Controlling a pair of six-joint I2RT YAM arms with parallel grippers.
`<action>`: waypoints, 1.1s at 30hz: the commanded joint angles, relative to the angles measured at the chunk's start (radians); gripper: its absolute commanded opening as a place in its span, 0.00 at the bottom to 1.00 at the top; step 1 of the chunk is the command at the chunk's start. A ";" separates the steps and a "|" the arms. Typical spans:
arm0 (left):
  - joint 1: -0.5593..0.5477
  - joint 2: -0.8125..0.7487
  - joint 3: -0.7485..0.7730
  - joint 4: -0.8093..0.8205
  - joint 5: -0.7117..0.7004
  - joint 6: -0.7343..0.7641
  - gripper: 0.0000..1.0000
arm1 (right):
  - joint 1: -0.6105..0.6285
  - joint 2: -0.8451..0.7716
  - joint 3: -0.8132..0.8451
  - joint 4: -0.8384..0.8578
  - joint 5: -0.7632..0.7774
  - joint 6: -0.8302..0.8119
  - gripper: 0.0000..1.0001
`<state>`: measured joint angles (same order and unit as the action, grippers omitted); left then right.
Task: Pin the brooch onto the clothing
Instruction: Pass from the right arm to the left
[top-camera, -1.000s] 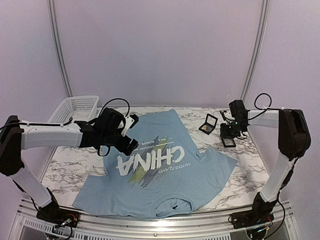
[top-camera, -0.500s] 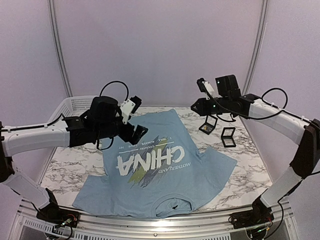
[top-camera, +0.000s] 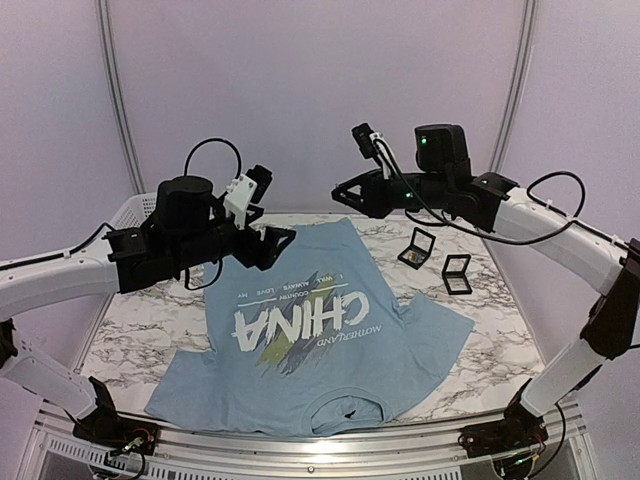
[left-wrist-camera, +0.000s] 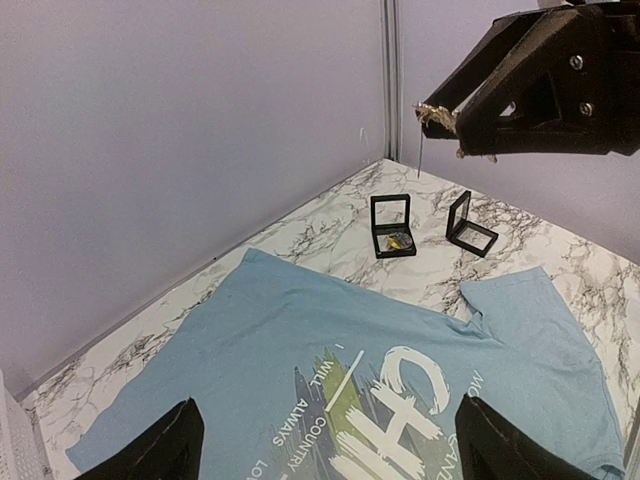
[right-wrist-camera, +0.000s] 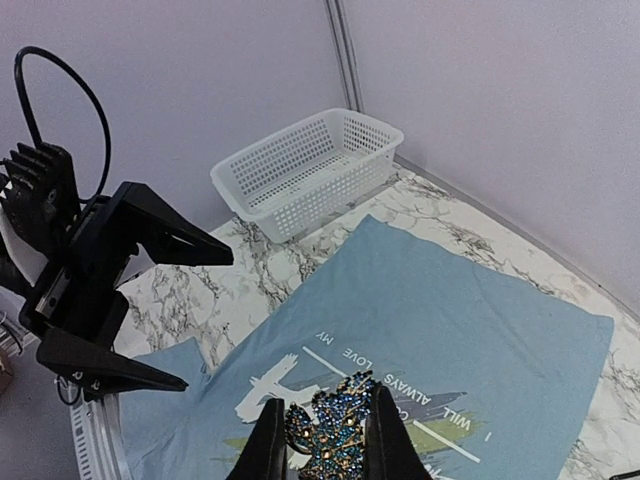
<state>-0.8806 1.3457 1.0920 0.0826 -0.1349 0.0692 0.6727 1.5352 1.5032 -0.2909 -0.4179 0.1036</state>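
The brooch (right-wrist-camera: 335, 432), a gold piece set with blue stones, is clamped between the fingers of my right gripper (right-wrist-camera: 325, 440), which is shut on it. In the left wrist view the brooch (left-wrist-camera: 436, 116) sits at that gripper's tip with its pin hanging down. The right gripper (top-camera: 343, 195) hovers high over the far edge of the clothing (top-camera: 310, 350), a light blue T-shirt with white "CHINA" lettering lying flat. My left gripper (top-camera: 272, 208) is open and empty, raised above the shirt's far left part (left-wrist-camera: 300, 350), and faces the right gripper.
Two small black square cases (top-camera: 416, 247) (top-camera: 456, 273) stand open on the marble table right of the shirt; one (left-wrist-camera: 391, 227) holds a small yellowish item. A white mesh basket (right-wrist-camera: 310, 170) stands at the far left corner (top-camera: 140, 215).
The right arm lifted away from the black cases and swung left to above the shirt's far edge. The left arm rose off the shirt and turned toward the right gripper.
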 joint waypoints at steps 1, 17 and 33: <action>-0.017 -0.045 -0.029 0.010 0.030 -0.019 0.86 | 0.044 -0.019 -0.058 0.095 -0.026 -0.020 0.06; -0.144 -0.015 -0.052 0.269 -0.136 0.023 0.50 | 0.160 -0.001 -0.194 0.569 0.080 0.260 0.06; -0.146 0.092 0.007 0.443 -0.177 0.108 0.52 | 0.203 -0.022 -0.223 0.623 0.255 0.314 0.05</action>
<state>-1.0248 1.4071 1.0504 0.4126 -0.2588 0.1261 0.8593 1.5276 1.2579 0.3061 -0.2062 0.4011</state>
